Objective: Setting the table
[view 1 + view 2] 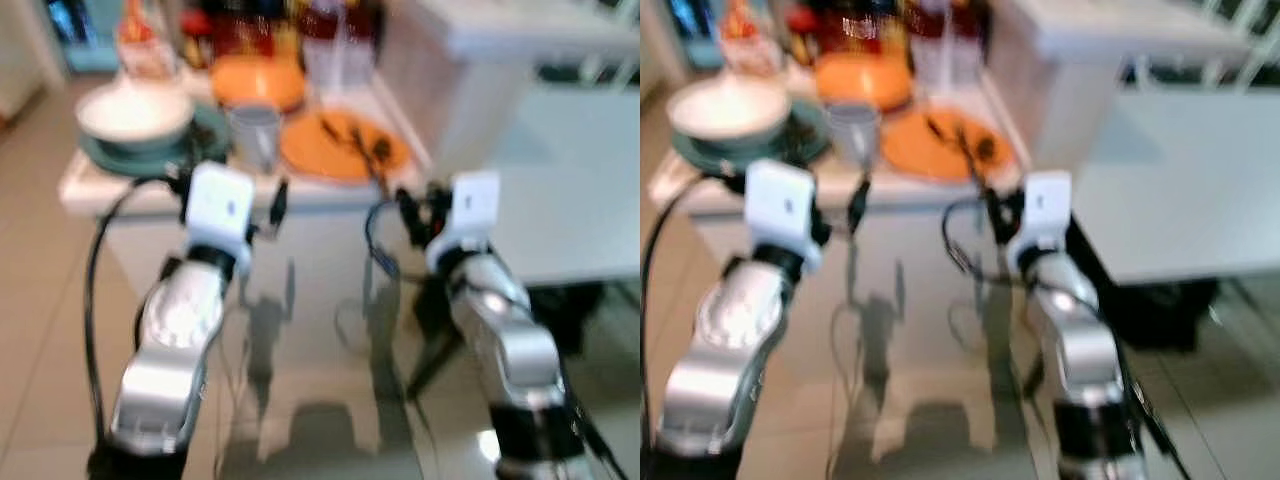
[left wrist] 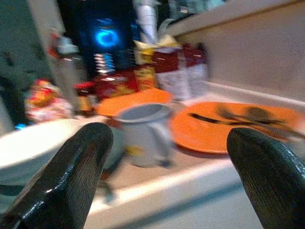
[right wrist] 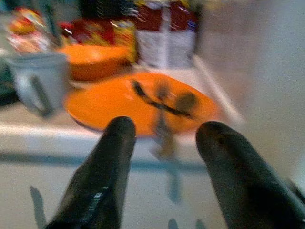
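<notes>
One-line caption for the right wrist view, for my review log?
Open right gripper faces an orange plate carrying dark cutlery, grey mug beside it.

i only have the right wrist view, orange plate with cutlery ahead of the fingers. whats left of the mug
Observer: A white bowl sitting on a green plate, at the left end of the white counter.
Operator: where is the other arm
Observer: The left gripper is raised in front of the counter, open, with the grey mug lined up between its fingers.
Operator: anything to my right
Observer: A pale table stands to the right of the counter, set lower than it.
Operator: is my gripper over the plate yet
Observer: No. The right gripper is open and short of the counter edge, in front of the orange plate.
</notes>
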Tool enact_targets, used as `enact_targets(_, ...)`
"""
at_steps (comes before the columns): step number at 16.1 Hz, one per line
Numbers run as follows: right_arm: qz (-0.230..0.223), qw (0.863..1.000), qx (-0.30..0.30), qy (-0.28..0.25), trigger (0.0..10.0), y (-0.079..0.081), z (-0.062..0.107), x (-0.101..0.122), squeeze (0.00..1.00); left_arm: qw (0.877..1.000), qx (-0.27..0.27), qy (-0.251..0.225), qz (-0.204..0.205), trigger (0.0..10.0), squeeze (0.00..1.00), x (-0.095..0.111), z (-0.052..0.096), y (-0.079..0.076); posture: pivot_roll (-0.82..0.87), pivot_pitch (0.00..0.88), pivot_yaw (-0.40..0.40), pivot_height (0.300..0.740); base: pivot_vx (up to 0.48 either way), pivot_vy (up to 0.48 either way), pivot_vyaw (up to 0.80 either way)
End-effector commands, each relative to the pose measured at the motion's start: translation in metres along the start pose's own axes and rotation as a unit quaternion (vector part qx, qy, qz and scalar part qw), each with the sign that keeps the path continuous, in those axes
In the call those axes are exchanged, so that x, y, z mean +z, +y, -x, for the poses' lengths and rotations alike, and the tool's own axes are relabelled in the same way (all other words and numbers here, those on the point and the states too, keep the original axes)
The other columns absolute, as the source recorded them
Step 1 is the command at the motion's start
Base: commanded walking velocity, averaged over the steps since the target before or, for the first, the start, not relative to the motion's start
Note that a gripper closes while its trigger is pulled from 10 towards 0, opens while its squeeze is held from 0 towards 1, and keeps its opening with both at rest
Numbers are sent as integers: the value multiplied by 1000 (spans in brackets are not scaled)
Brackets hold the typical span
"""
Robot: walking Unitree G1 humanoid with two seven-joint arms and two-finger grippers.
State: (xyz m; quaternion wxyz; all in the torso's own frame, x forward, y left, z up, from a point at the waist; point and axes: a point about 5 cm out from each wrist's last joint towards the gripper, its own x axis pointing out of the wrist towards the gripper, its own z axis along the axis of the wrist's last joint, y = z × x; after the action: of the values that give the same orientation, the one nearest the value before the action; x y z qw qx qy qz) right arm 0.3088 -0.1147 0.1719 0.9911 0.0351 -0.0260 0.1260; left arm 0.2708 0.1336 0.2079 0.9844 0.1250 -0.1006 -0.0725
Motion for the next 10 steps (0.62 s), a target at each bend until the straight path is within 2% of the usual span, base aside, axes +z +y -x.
enact_targets(1,-6,1000,15,-8,10000,7,-2,4,976,1000,8,-3,-5,10000,0,1,2,5,9,15,-63,740,409,0,-788)
enact_targets(2,-4,1000,20,-13,10000,8,-1,5,851,1000,9,-6,-7,10000,0,2,2,6,8,15,-61,740,412,0,0)
enact_targets(3,-2,1000,23,-15,10000,9,-1,6,851,1000,9,-8,-8,10000,0,3,3,6,8,15,-61,740,412,0,0)
enact_targets(4,1,999,32,-19,10000,10,-1,8,0,1000,10,-15,-13,10000,0,6,3,6,8,14,-61,740,394,0,0)
enact_targets(5,-2,999,37,-22,10000,11,-1,9,541,1000,12,-21,-16,10000,0,9,2,8,10,17,-62,740,390,0,0)
enact_targets(6,-8,999,44,-26,10000,12,-1,10,1000,999,14,-24,-18,10000,0,11,1,9,12,16,-62,740,390,0,0)
enact_targets(9,2,998,63,-30,10000,16,-3,14,1000,999,18,-22,-22,10000,0,12,2,12,13,17,-59,740,350,0,0)
enact_targets(10,6,997,67,-32,10000,17,-4,15,1000,999,12,-24,-22,10000,0,14,2,12,12,19,-57,740,0,0,0)
